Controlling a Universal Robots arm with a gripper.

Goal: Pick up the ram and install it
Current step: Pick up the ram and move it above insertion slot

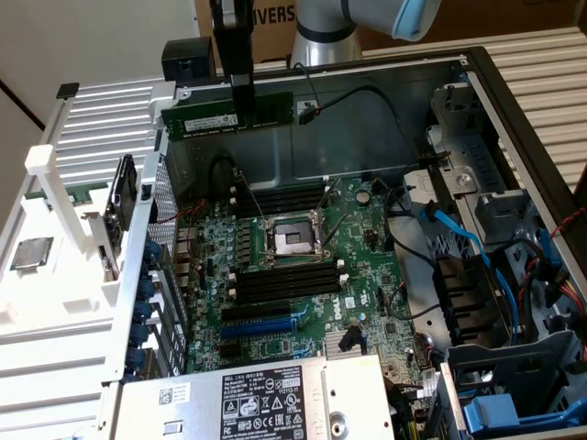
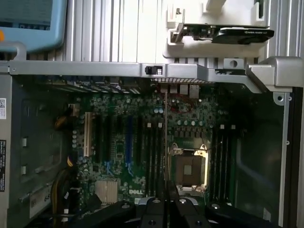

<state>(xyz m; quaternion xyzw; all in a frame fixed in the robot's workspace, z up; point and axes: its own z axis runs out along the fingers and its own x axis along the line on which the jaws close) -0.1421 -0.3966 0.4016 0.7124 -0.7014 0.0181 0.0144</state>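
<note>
Clamped in the black metal gripper (image 1: 243, 105), gripping the long narrow green circuit-board ram (image 1: 197, 119) level, high over the open case, well apart from the long black plastic memory slots (image 1: 284, 278); may pivot in so narrow a pinch and jam askew.

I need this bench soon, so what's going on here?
A robot arm's gripper holds the ram from above, level, in the air over the open computer case. The motherboard lies below with its black memory slots. The ram is not in any slot yet.
</note>
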